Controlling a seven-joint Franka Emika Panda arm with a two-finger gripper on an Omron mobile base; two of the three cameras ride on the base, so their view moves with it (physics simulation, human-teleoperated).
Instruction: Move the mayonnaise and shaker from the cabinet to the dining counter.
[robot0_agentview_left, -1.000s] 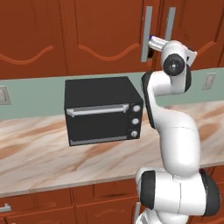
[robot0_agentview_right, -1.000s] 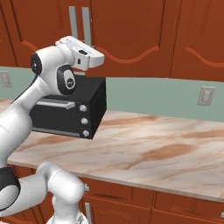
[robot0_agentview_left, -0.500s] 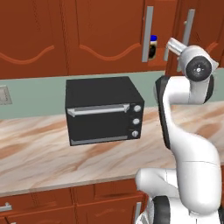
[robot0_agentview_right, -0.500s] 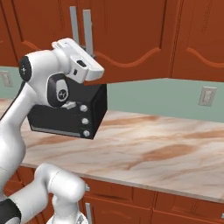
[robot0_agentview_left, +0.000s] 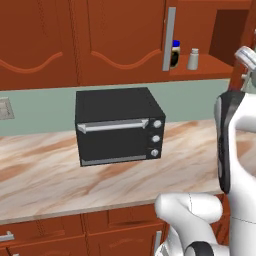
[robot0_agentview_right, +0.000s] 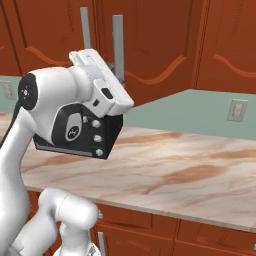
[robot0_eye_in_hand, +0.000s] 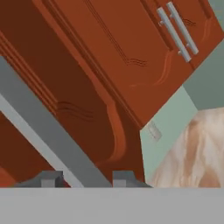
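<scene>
Base views flank arm, share toaster oven (robot0_agentview_left: 118, 131); hand view close, rolled, facing cabinet (robot0_eye_in_hand: 109, 65).

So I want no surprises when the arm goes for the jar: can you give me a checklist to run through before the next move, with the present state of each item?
1. Cabinet door open far enough to show its shelf: ok.
2. Mayonnaise upright on the shelf, partly behind the closed left door's silver handle: ok.
3. Shaker upright beside the mayonnaise and apart from it: ok.
4. Gripper closed on the open door's handle, the bar running between its fingertips: ok.
5. Gripper free for a grasp on the jar: not ok, it must release first.
6. Black toaster oven on the wall counter below, out of the reach path: cannot tell.
</scene>
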